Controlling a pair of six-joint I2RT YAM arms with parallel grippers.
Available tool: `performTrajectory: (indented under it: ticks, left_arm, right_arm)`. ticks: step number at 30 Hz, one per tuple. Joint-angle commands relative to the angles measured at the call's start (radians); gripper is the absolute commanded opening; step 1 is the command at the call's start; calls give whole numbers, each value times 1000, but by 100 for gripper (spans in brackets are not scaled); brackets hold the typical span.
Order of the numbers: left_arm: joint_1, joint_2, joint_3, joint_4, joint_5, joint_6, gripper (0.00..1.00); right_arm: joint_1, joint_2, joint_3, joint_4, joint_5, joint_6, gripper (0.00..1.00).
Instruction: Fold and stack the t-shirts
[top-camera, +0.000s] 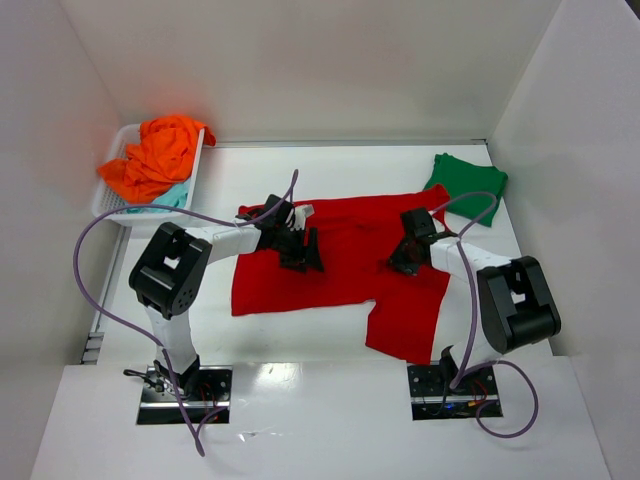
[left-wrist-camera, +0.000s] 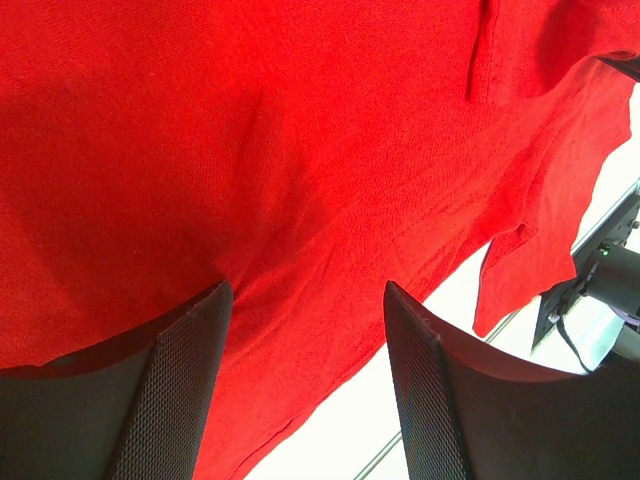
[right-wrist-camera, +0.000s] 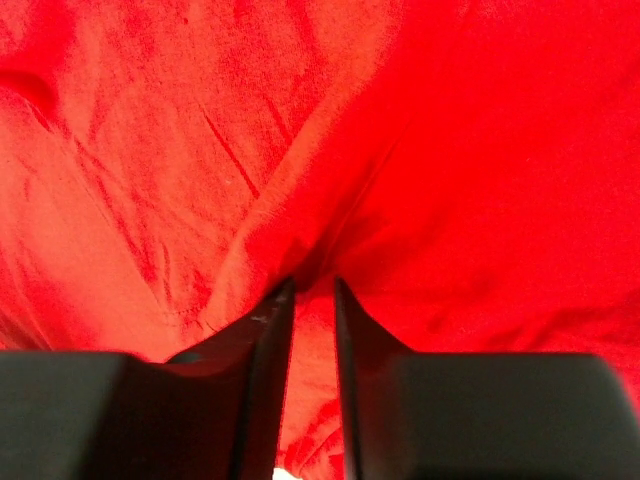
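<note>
- Top external: the red t-shirt (top-camera: 345, 270) lies spread out at mid-frame.
- Left wrist: my left gripper (left-wrist-camera: 305, 295) hangs over it, jaws spread wide, gripping nothing.
- Right wrist: my right gripper (right-wrist-camera: 312, 288) is clenched, pinching a red fold.

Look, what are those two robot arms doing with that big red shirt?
They are folding t-shirts. The red t-shirt lies spread on the table. The right claw is pinching a ridge of its cloth, while the left claw hangs open over another part of it. A green t-shirt already sits folded at the far right, and an orange t-shirt waits crumpled in the white basket at the far left.
</note>
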Motion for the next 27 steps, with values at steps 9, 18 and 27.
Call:
performTrajectory:
  ticks: [9,18,27]
  left_arm:
    - [-4,42,-5,0,7,23,71]
    - [-4,51,-5,0,7,23,71]
    - [-4,51,-15,0,7,23,71]
  right_arm:
    - [12,16,71,40,14,-1,36]
    - [12,35,71,40,5,-10,31]
    - [21,64,71,62,-4,-10,28]
